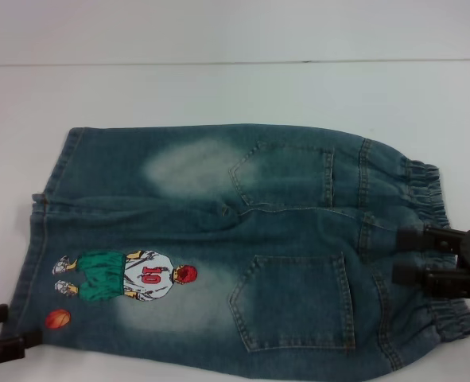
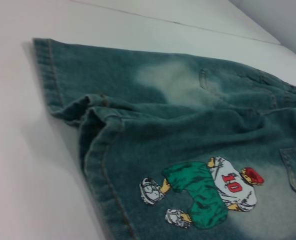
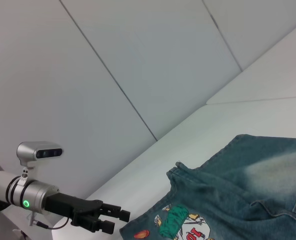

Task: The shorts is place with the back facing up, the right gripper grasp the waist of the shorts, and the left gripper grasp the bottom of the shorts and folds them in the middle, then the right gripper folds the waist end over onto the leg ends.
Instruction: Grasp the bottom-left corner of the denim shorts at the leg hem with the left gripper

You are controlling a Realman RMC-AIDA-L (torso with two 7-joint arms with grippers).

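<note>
Blue denim shorts (image 1: 242,239) lie flat on the white table, back pockets up, with a basketball-player print (image 1: 123,276) on the near leg. The elastic waist (image 1: 425,199) is on the right and the leg hems (image 1: 48,199) on the left. My right gripper (image 1: 407,256) is open at the near half of the waistband, with denim showing between its fingers. At the near left corner my left gripper (image 1: 4,330) is open beside the near leg's hem (image 2: 95,165). The right wrist view shows the left gripper (image 3: 120,221) just off the shorts' (image 3: 248,195) hem.
The white table (image 1: 219,87) stretches bare behind the shorts up to a seam line at the back. White wall panels (image 3: 137,60) rise beyond the table's left side.
</note>
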